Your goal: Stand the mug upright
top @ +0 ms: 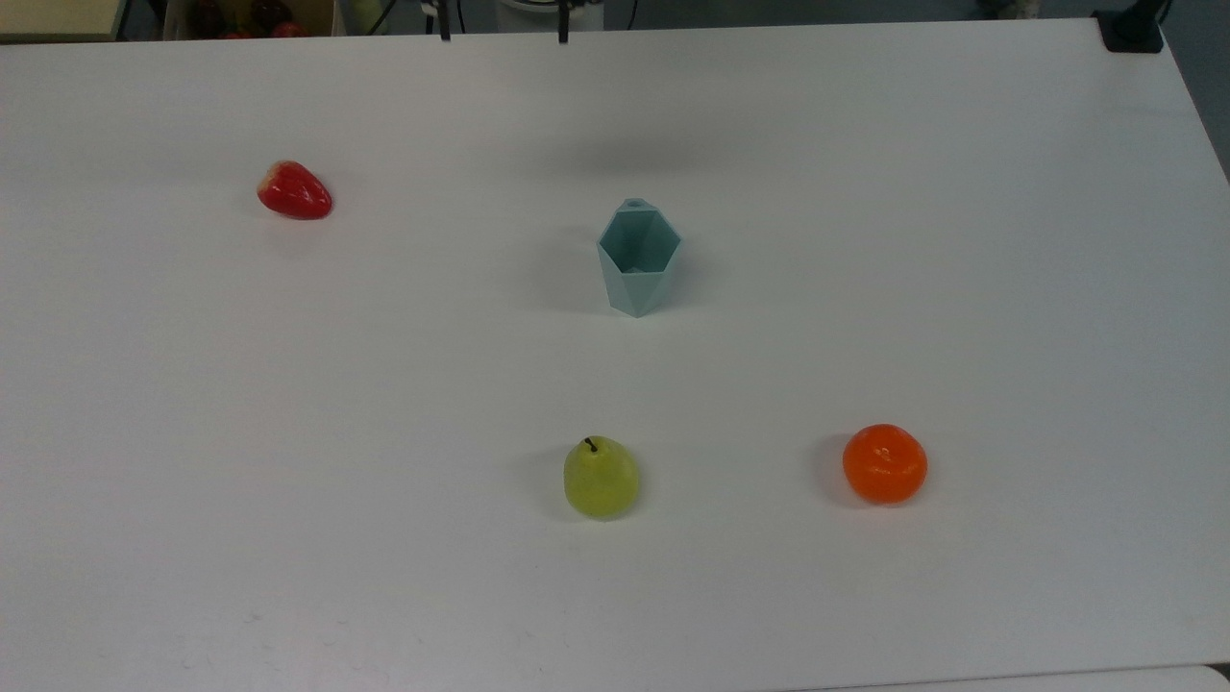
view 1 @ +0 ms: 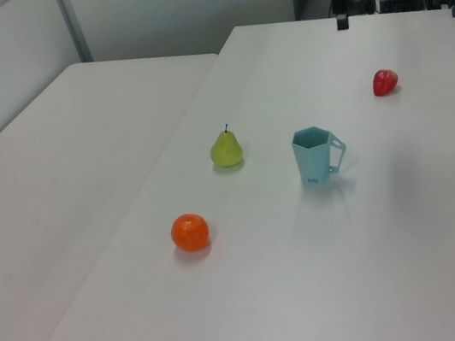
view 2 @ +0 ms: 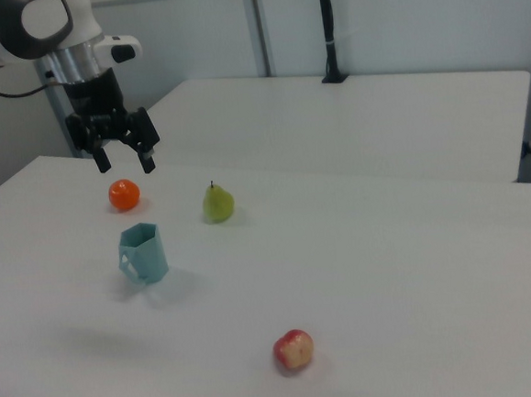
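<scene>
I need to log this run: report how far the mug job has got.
Done: the mug stands upright on the white table, rim up, handle clear. In hand: nothing; the tool hangs open above the table, apart from the mug. Left: nothing visible to do.
</scene>
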Controlling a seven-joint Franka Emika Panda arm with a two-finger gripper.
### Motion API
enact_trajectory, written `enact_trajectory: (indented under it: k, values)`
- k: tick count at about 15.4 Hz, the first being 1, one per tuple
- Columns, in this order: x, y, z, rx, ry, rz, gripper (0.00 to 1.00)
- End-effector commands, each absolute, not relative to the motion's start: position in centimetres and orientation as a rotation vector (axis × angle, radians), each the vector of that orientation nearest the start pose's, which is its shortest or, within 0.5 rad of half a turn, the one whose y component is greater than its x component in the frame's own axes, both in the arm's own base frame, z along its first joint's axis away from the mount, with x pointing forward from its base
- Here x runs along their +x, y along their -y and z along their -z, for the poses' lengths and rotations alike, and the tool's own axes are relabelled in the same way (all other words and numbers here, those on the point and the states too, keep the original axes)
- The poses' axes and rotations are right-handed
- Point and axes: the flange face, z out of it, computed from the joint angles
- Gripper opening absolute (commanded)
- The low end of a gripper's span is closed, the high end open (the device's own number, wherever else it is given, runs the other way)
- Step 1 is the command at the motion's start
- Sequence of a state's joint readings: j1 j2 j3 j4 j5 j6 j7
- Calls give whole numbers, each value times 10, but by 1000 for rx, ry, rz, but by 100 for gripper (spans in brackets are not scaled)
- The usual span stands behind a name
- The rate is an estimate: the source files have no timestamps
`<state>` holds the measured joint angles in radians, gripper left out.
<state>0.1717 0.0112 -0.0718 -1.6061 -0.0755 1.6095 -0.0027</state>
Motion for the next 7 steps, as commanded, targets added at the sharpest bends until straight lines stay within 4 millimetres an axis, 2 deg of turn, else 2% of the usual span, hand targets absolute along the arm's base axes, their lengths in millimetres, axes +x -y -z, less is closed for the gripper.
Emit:
enact_trajectory:
  k: [1,3,7]
  values:
    - [545,-43,-611,-3193,101,-20,100]
    - [546,-36,-613,-3192,71,-8,100]
    - [547,-35,-613,-3191,66,-3,100]
